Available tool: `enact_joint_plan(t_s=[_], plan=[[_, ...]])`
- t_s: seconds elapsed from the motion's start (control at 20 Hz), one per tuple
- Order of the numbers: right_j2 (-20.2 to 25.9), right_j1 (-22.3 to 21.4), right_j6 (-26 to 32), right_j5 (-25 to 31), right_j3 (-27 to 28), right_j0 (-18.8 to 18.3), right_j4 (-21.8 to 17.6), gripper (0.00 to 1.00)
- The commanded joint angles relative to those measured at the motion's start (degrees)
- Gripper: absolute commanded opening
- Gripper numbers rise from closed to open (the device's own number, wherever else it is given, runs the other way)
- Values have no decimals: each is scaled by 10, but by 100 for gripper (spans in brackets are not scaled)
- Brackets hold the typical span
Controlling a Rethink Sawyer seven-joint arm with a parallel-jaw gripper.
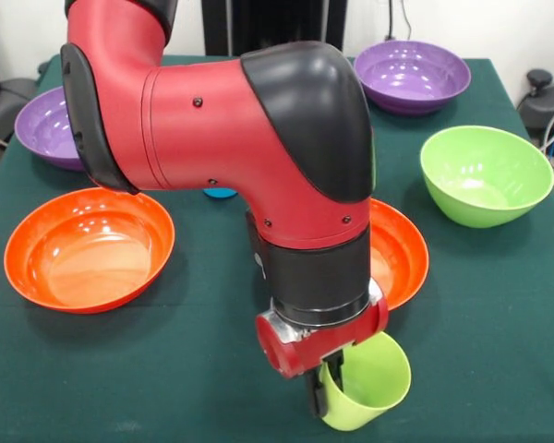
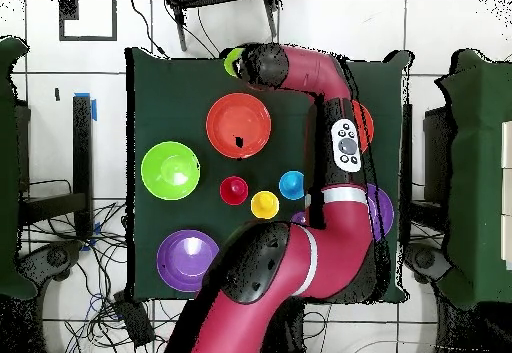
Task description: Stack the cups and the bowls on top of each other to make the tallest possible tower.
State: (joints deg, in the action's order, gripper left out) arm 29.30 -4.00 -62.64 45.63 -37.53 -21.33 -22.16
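My gripper is shut on the rim wall of the light green cup, one finger inside and one outside. It holds the cup tilted near the table's front edge. In the overhead view the gripper and the green cup are at the table's far edge. One orange bowl stands free. The other orange bowl is half hidden behind my arm. The red cup, yellow cup and blue cup stand mid-table. No tower shows; nothing is stacked.
The light green bowl and a purple bowl stand on one side. The second purple bowl lies partly under my arm. A sliver of the blue cup shows below the arm.
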Motion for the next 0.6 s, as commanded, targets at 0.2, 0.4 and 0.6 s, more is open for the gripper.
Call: enact_joint_plan(t_s=[0.2,0.4,0.6], plan=[[42,-10,215,91,-22,-20,-19,0],[42,-15,222,88,-40,-37,-19,0],[43,-14,225,82,-48,-42,-24,0]])
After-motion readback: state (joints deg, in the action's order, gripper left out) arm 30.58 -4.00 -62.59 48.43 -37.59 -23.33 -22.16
